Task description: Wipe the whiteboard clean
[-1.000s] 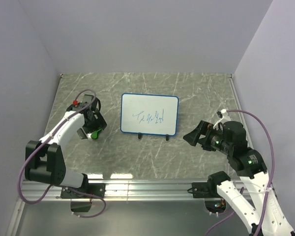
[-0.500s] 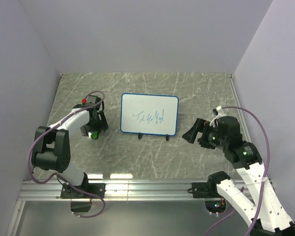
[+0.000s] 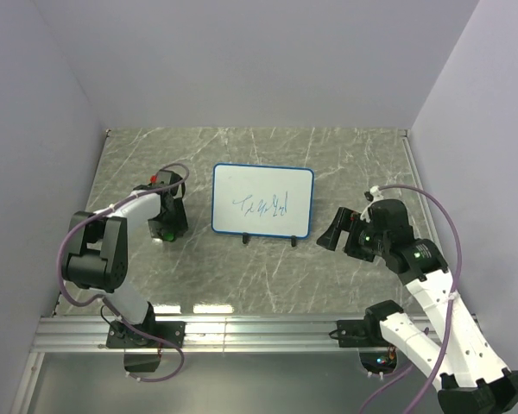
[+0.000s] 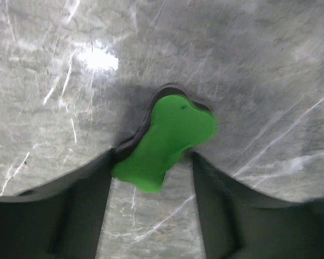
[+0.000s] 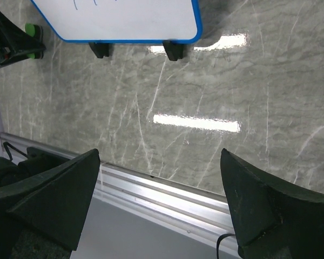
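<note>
Left wrist: gripper (image 4: 152,159) perhaps touching eraser (image 4: 167,137).

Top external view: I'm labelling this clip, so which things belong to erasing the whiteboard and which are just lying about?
Part of the job:
- whiteboard, blue writing on it
- green eraser
- left end effector, fingers either side of the eraser

Just there:
- right end effector, open beside the board
- marbled tabletop
- aluminium rail
</note>
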